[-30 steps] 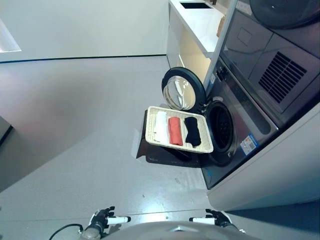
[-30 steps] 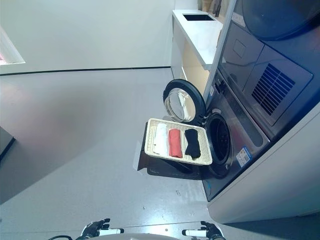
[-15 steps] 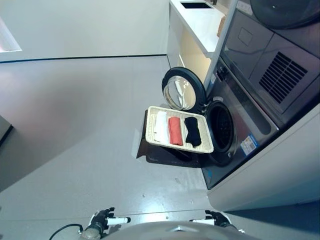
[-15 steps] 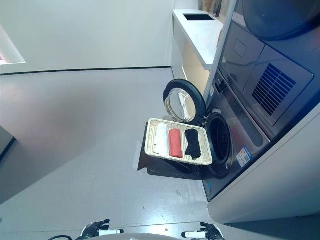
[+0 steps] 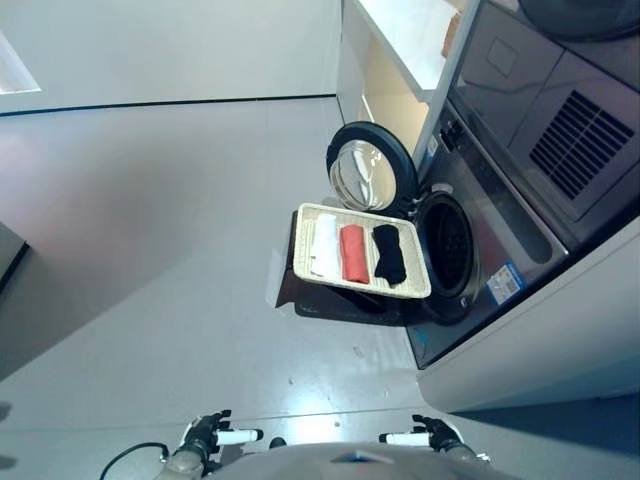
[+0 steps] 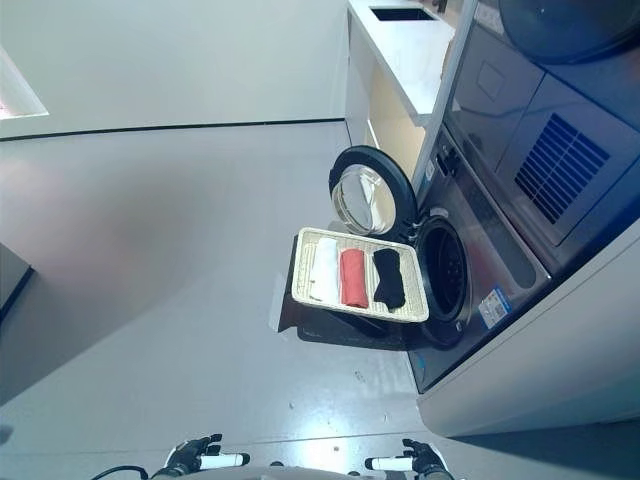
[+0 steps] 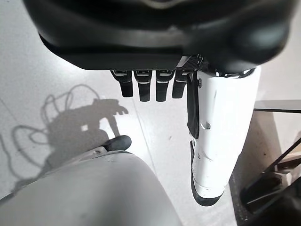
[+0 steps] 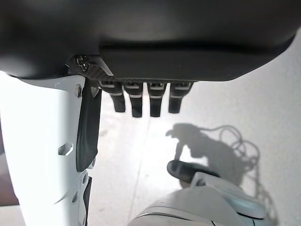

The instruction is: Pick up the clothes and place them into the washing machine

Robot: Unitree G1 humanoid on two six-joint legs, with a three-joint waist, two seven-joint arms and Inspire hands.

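A shallow wicker basket (image 5: 308, 215) rests on a low dark brown box (image 5: 330, 303) beside the washing machine (image 5: 485, 245). In it lie a white cloth (image 5: 325, 245), a red cloth (image 5: 352, 252) and a black cloth (image 5: 388, 254), side by side. The machine's round door (image 5: 368, 180) stands open, showing the dark drum (image 5: 447, 245). My left hand (image 5: 207, 436) and right hand (image 5: 432, 435) hang low at the bottom of the eye views, far from the basket. Both are open and empty, with straight fingers (image 7: 148, 84) and fingers (image 8: 146, 100) over the bare floor.
A white counter (image 6: 410, 45) with a dark sink stands beyond the machine. A second appliance with a vent grille (image 5: 585, 140) sits above the washer. A wide grey floor (image 5: 150, 230) lies between me and the basket.
The whole picture has shifted slightly, so the camera moved. The basket, clothes and both hands keep their places.
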